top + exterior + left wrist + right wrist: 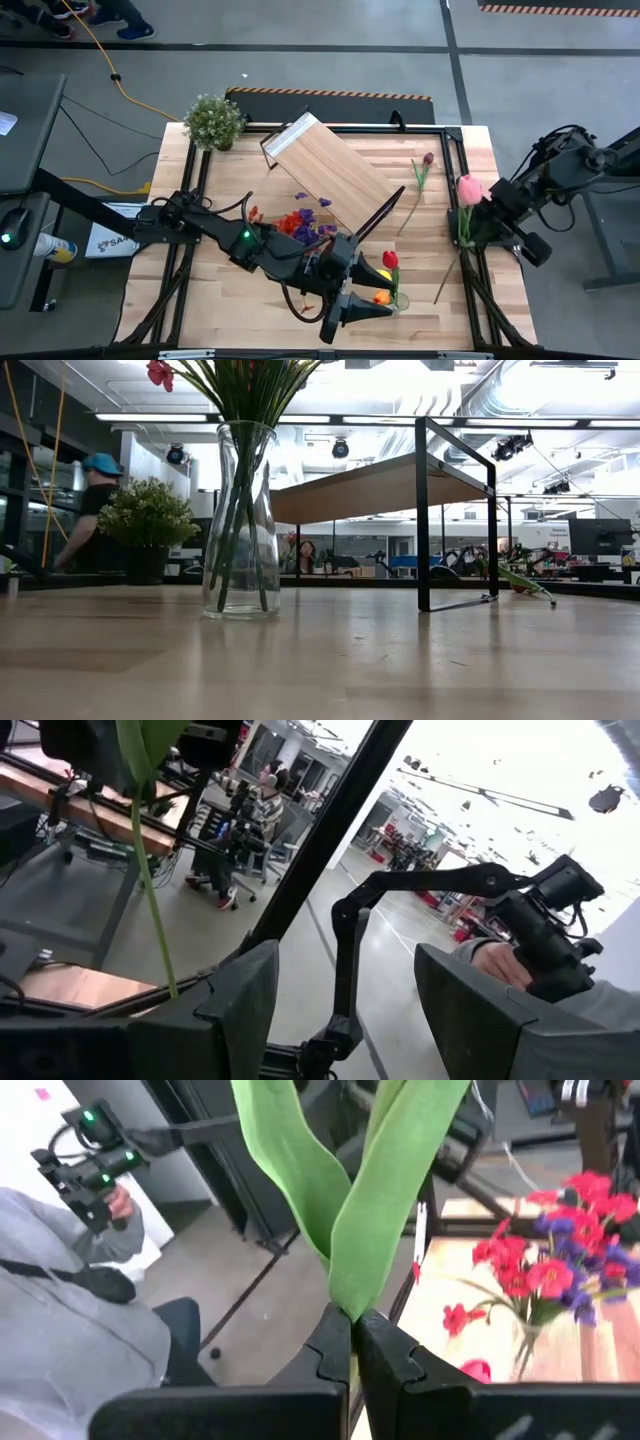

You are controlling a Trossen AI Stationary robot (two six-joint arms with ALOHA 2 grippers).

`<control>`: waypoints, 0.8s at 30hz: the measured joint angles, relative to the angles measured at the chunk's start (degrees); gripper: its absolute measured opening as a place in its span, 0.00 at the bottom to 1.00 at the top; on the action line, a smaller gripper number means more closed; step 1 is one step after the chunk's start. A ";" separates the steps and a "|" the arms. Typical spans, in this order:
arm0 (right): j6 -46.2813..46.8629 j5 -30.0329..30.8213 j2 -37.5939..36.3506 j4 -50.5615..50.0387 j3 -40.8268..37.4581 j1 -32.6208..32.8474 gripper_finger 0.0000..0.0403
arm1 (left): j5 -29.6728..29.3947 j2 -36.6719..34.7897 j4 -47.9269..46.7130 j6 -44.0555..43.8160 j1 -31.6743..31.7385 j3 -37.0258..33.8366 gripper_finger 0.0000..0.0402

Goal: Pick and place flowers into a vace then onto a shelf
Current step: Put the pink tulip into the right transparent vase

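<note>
Two broad green leaves (340,1200) pinched in the right end effector (355,1342).

You can read almost no writing in these views. The one trace is on the white rectangular box with dark lettering (110,241), which lies on the floor just beside the left edge of the light plank-topped bench (220,300) in the high view; you can make out the letters "SA" on it, and the rest of the word is hidden by the dark arm crossing over it. You find no label, brand, number or sign that can be read in the low view or in either wrist view.
</note>
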 joint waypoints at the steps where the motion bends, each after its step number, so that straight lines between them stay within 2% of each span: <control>1: 0.35 -0.03 0.15 -0.80 0.00 0.02 0.00 | 0.00 0.00 -0.38 -0.53 0.00 0.00 0.66; 4: 0.86 0.44 1.41 -2.38 0.00 0.91 0.00 | -0.03 0.00 -1.86 -2.01 0.01 0.00 0.66; 11: -0.25 6.19 6.20 -2.91 0.00 6.35 0.00 | -1.90 0.00 -4.18 -5.97 -0.42 0.00 0.66; 19: -1.89 17.25 10.62 -3.10 0.00 13.01 0.00 | -6.22 0.00 -4.58 -6.02 -3.06 0.00 0.66; 24: -2.30 26.71 11.56 -3.48 -0.02 17.81 0.00 | -6.67 0.00 -4.60 -3.70 -5.56 0.00 0.66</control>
